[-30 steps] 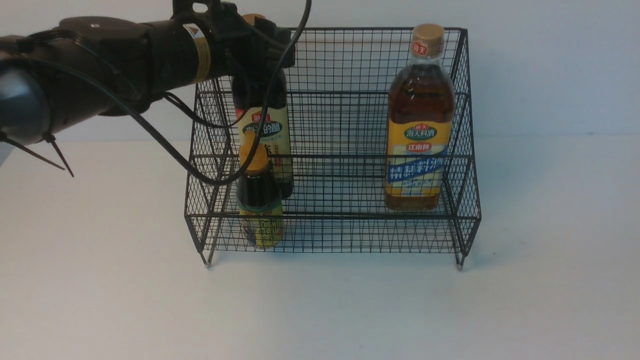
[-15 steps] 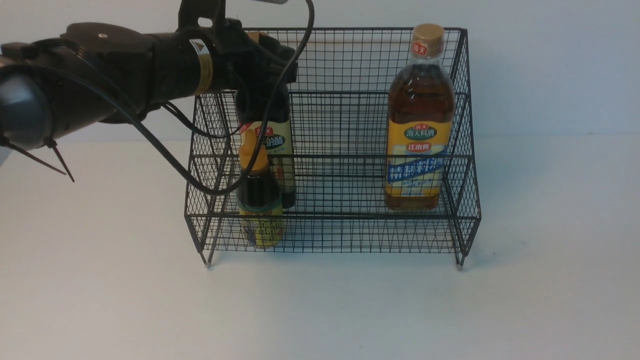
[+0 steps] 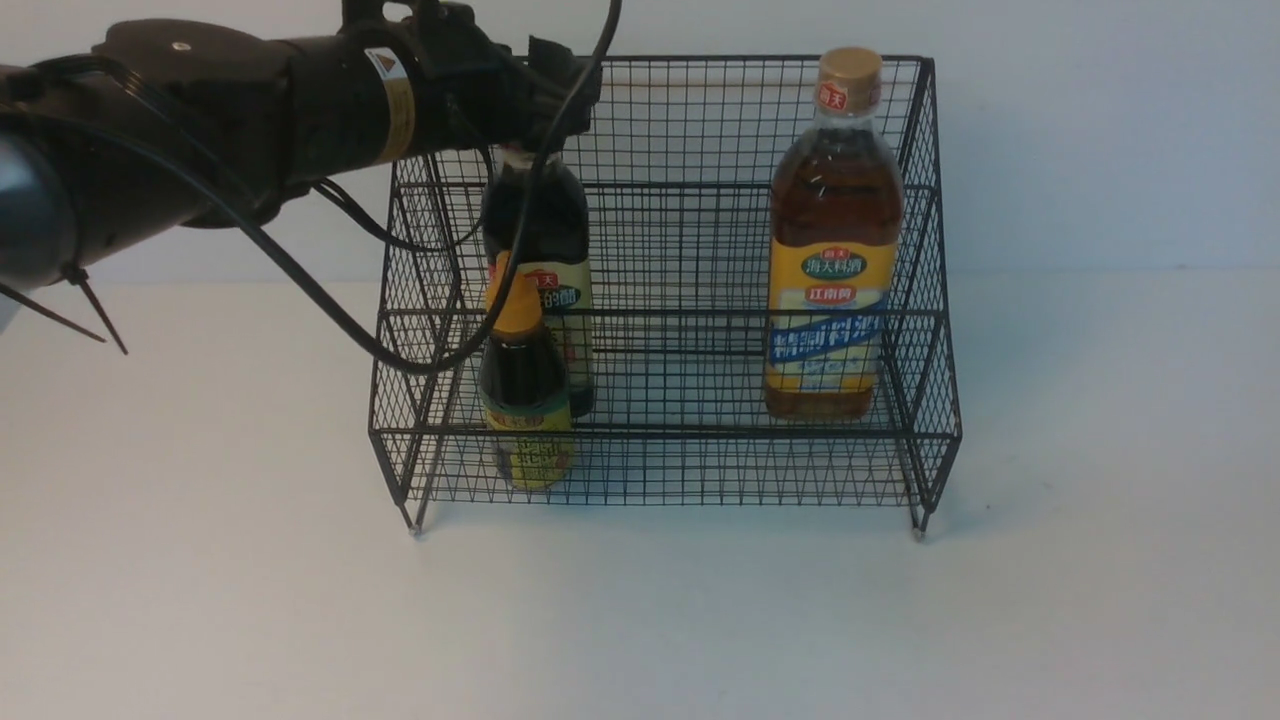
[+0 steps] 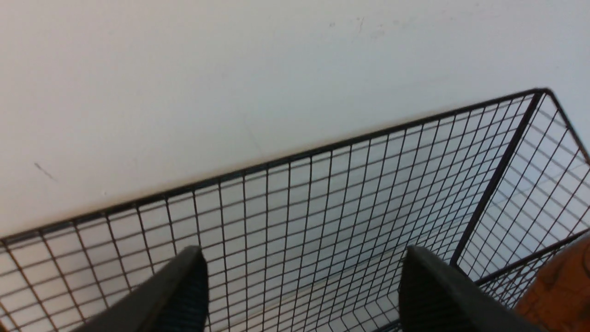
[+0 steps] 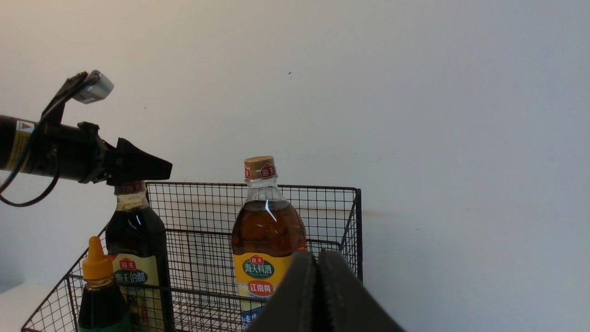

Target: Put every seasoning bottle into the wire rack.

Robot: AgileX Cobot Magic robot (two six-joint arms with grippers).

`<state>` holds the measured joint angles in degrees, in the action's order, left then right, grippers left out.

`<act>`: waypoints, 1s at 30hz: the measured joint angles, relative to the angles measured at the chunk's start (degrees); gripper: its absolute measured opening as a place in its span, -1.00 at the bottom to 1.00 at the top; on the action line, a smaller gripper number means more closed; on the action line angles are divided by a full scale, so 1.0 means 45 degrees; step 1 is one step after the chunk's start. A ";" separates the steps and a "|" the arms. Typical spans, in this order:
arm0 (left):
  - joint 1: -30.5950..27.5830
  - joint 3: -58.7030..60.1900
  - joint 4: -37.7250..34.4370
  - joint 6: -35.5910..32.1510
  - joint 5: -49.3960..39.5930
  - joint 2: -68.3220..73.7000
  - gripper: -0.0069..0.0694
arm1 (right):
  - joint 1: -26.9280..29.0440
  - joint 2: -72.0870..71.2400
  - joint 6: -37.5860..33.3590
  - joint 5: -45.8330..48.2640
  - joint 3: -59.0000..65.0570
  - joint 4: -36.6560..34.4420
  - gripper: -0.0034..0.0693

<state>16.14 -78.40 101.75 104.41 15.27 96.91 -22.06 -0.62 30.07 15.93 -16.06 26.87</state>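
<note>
1. The wire rack [image 3: 660, 430] stands on the white counter [image 3: 640, 620], and all three seasoning bottles are inside it, upright.
2. The small dark bottle [image 3: 525, 400] with the orange nozzle cap is on the low front tier, at the left side.
3. The tall dark bottle [image 3: 535, 230] stands just behind it on the higher tier.
4. The large amber bottle [image 3: 835, 250] is on the same higher tier at the right side, well apart from the other two.
5. The left hand [image 3: 555, 90] hovers at the top of the tall dark bottle. Its fingers [image 4: 184, 286] are apart, and only the rack's mesh shows between them.
6. The right hand [image 5: 318, 258] has its fingers pressed together with nothing in them, and it is apart from the rack.
</note>
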 joint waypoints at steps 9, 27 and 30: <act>0.0000 0.0000 0.0000 0.0025 0.0496 -0.2867 -0.02 | 0.0000 0.0000 0.0000 0.0000 0.0000 0.0000 -0.95; 0.0000 -0.0014 0.0143 0.0010 0.4874 -0.7690 -0.83 | 0.0000 0.0000 0.0000 0.0000 0.0000 0.0000 -0.95; 0.0000 -0.0014 0.0143 0.0010 0.4895 -0.7715 -0.83 | 0.0000 0.0000 0.0000 0.0000 0.0000 0.0000 -0.95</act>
<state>16.14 -78.47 102.40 104.45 37.30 62.19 -22.06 -0.62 30.07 15.93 -16.06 26.87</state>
